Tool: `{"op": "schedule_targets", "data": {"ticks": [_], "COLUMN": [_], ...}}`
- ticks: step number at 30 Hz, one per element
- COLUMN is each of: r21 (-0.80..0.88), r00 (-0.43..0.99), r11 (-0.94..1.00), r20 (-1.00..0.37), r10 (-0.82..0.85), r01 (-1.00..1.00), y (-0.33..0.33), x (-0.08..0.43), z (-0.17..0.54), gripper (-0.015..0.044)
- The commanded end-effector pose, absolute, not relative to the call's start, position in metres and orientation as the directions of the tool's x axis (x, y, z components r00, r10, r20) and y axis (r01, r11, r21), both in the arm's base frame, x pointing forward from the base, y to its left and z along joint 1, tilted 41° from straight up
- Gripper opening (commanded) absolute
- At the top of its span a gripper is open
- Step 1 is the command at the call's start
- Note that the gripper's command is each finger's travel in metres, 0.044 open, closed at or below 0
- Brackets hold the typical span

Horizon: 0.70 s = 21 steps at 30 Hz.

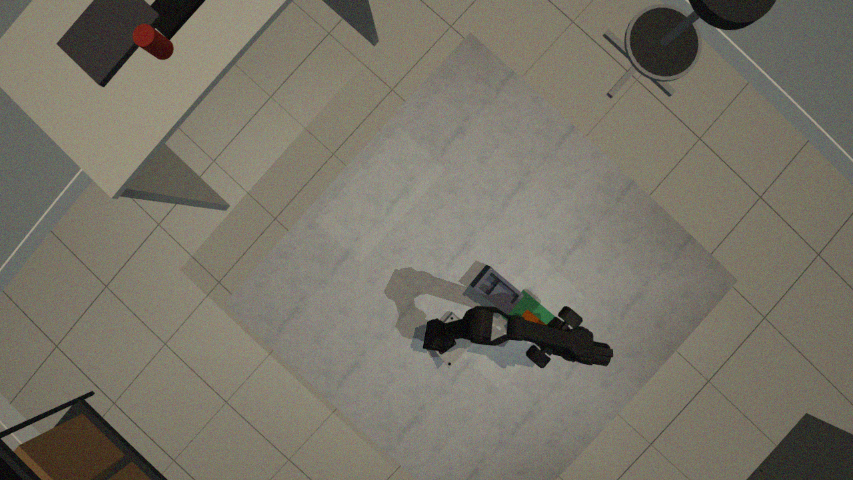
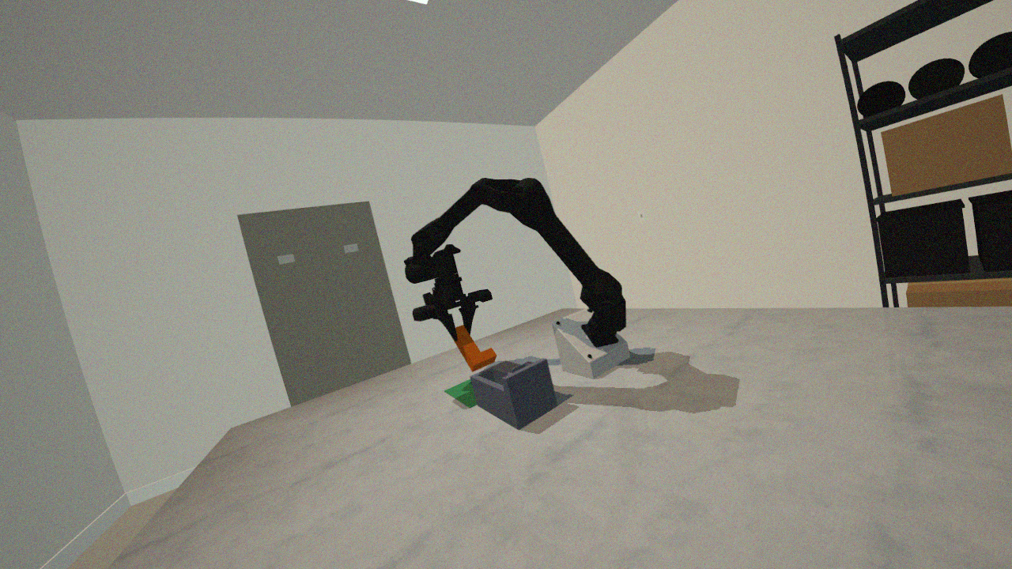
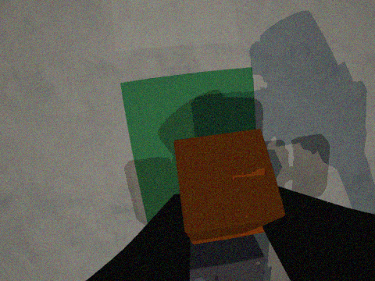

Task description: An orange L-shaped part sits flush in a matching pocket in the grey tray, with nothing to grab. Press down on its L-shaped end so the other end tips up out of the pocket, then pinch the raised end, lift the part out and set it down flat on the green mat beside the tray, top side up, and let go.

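My gripper [image 2: 460, 335] [image 3: 219, 197] is shut on the upper end of the orange part. The orange part [image 2: 474, 356] [image 3: 226, 179] [image 1: 530, 317] hangs steeply tilted, with its L-shaped end lowest, in the air above the green mat. The green mat [image 1: 527, 301] [image 2: 458, 392] [image 3: 156, 94] lies beside the grey tray, partly in the arm's shadow. The grey tray [image 1: 475, 291] [image 2: 532, 393] [image 3: 226, 269] stands next to the mat with its pocket empty. In the top view the arm hides the fingertips.
The arm's light base [image 2: 579, 353] stands behind the tray in the exterior view. The marble-patterned table top [image 1: 477, 179] [image 2: 672, 480] carries the base, tray and mat. A dark shelf rack [image 2: 871, 169] stands by the wall, away from the arm.
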State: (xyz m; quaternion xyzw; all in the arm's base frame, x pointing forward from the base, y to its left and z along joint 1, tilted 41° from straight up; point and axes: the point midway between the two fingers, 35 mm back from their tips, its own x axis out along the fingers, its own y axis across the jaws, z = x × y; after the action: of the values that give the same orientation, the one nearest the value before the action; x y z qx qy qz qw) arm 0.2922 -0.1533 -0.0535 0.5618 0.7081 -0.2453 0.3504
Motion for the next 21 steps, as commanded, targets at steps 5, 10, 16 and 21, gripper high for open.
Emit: {"op": "schedule_targets", "data": {"ticks": [5,10,16,21], "r21": [0.047,0.047,0.047,0.047], "r00": [-0.120,-0.120,-0.120,-0.120], "r11": [0.243,0.243,0.243,0.243], "r20": [-0.769,-0.769,-0.769,-0.769], "r10": [0.628,0.628,0.628,0.628], "r01": [0.969,0.969,0.969,0.969], "y": [-0.144,-0.139,-0.134,-0.128], "x": [0.291,0.290,0.289,0.288], "z": [-0.063,-0.069,-0.076,-0.082], "gripper": [0.0000,0.0000,0.0000,0.0000]}}
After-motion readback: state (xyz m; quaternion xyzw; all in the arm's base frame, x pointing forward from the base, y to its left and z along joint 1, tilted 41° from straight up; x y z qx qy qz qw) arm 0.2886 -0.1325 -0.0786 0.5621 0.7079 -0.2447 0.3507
